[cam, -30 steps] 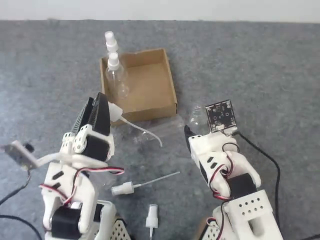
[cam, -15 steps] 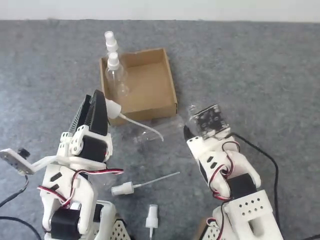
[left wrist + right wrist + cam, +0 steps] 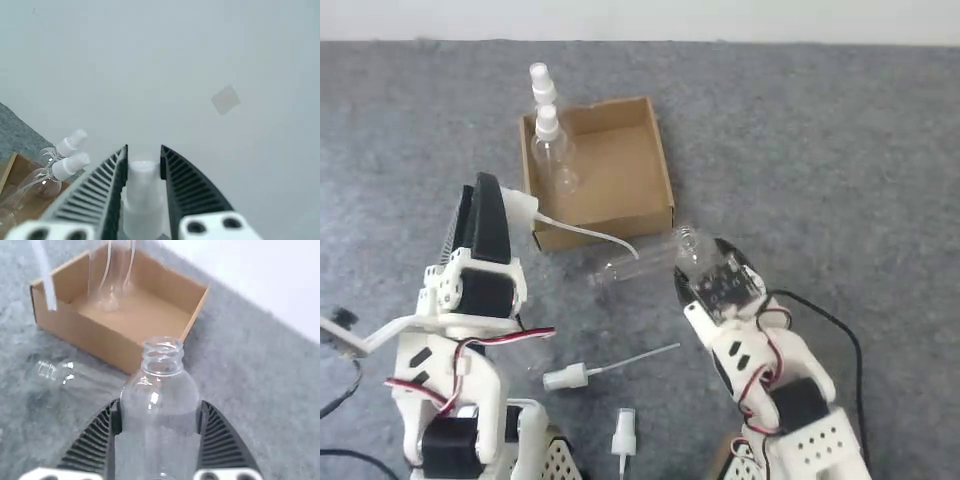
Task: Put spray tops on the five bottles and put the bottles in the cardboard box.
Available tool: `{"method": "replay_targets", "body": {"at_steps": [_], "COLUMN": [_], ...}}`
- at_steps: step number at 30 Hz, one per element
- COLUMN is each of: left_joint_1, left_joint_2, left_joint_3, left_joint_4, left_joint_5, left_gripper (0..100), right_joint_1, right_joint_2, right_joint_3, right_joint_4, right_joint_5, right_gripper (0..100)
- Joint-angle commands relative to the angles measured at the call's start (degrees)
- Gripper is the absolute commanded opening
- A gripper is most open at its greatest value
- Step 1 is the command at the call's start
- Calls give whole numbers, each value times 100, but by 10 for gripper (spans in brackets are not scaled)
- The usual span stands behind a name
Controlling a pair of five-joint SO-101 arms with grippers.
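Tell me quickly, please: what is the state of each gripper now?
Left gripper: closed on a spray top.
Right gripper: closed on an uncapped bottle.

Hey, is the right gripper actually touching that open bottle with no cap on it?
Touching. The right wrist view shows the right gripper shut on the uncapped bottle, with both fingers pressed against its clear sides.

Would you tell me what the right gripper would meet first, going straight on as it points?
Probably the near wall of the cardboard box, touched first by the bottle in the right gripper; depth is unclear.
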Motion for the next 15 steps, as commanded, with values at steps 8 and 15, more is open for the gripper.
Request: {"method": "replay_targets", "body": {"at_steps": [8, 15], "left_joint_1": [466, 510], "left_joint_2": [-105, -105], "left_joint_3": [-31, -31], "left_joint_4": [-158, -167], "left_joint_5": [88, 88], "left_gripper": [11, 11], "right_joint_1": [-444, -479], "right_joint_2": [-1165, -1174], "right_joint_3": [334, 343], "right_joint_4": [101, 110], "right_joint_5": [510, 519], "right_gripper": [6, 6]}}
